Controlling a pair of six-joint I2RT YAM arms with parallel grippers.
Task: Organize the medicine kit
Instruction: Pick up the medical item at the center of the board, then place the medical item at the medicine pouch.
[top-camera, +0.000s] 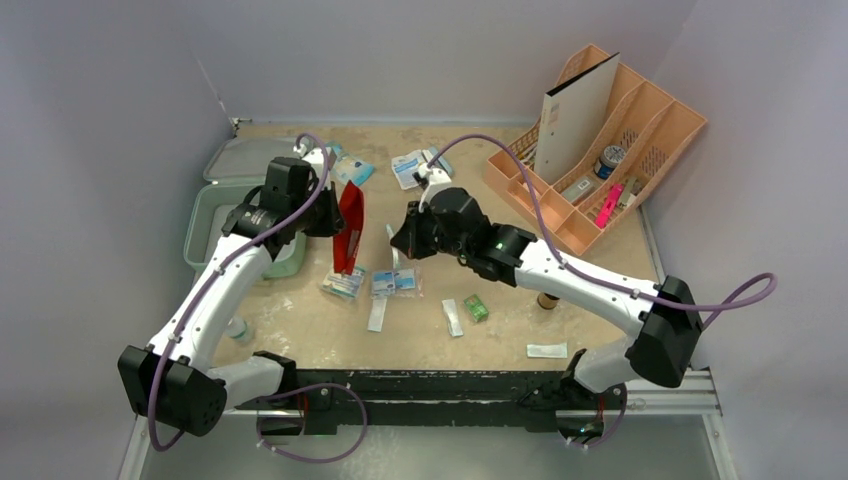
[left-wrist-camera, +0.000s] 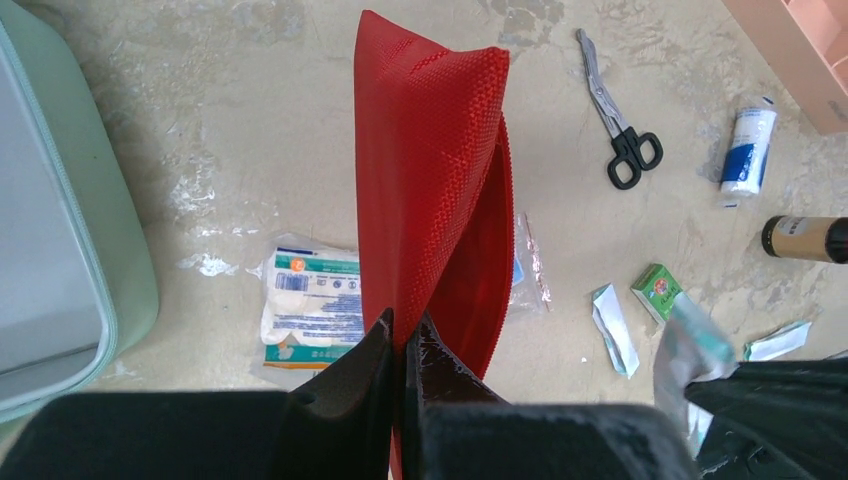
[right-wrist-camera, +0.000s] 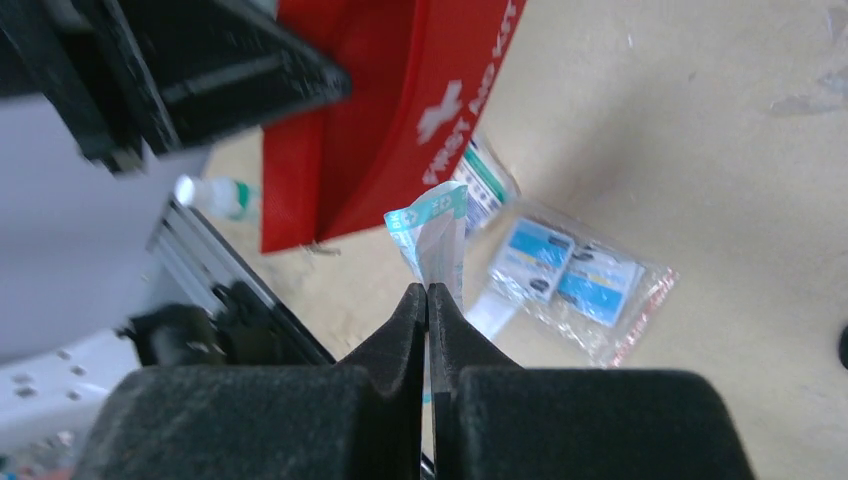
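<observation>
The mint-green medicine kit lies open at the table's left, its lid flat behind it; its wall shows at the left edge of the left wrist view. My left gripper is shut on the edge of a red "FIRST AID KIT" pouch, which it holds up above the table just right of the case. My right gripper is shut on a thin teal-and-white sachet, close beside the pouch and to its right.
A peach organizer stands at the back right. Below the grippers lie a gauze packet, a clear bag of blue packets, a small green box, scissors, a bandage roll and a brown bottle.
</observation>
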